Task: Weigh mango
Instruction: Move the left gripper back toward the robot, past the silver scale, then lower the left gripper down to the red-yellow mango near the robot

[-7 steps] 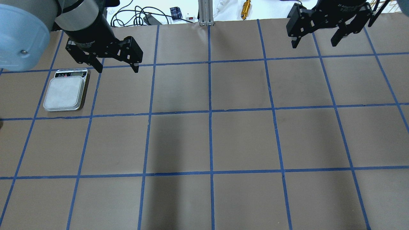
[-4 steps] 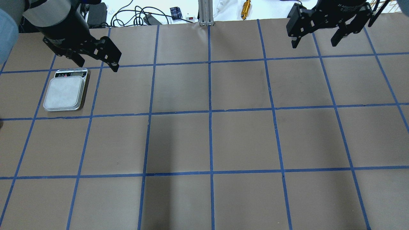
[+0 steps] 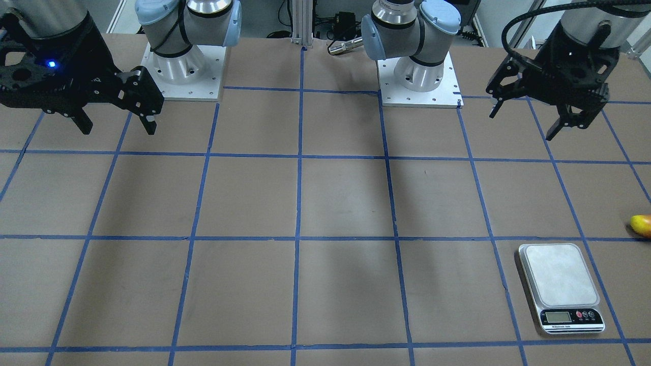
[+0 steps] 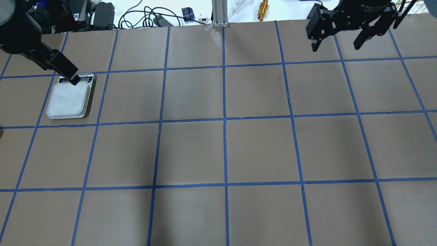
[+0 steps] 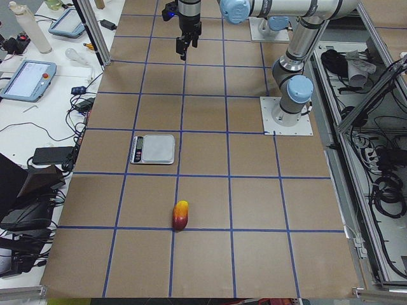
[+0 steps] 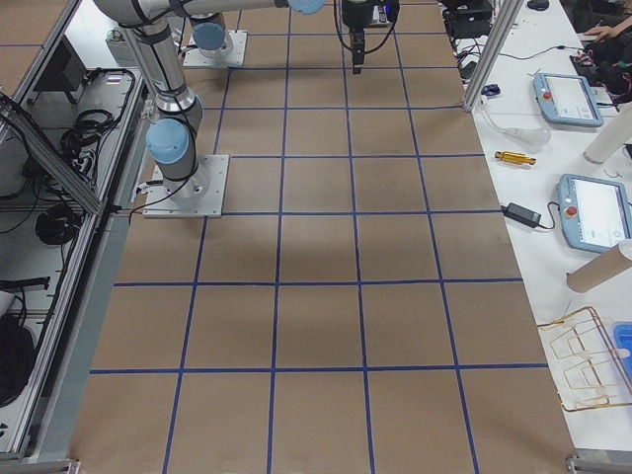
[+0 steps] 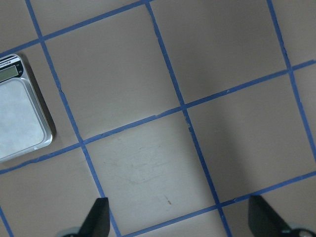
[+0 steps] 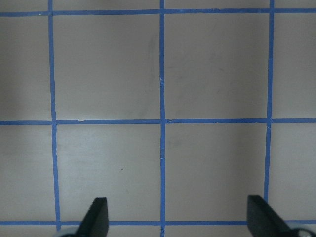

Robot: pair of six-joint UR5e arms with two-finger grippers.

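Observation:
The mango (image 5: 180, 215), yellow at one end and red at the other, lies on the brown table near its left end, one grid square past the scale (image 5: 154, 149). Only its yellow tip (image 3: 642, 225) shows in the front view, and the overhead view shows just a sliver of it. The silver scale (image 4: 70, 99) has nothing on its plate and also shows in the left wrist view (image 7: 19, 118). My left gripper (image 3: 522, 125) is open and empty, high above the table; one of its fingers (image 4: 65, 70) overlaps the scale's display. My right gripper (image 4: 335, 48) is open and empty at the far right.
Blue tape divides the table into squares. Cables, a gold cylinder (image 4: 263, 10) and an aluminium post (image 4: 220, 13) sit past the far edge. The two arm bases (image 3: 419, 76) stand on the robot's side. Tablets (image 5: 25, 76) lie on a side table.
My left gripper has swung to the overhead view's left, from beside the scale's far right corner to overlap it. The right gripper and the scale have not moved.

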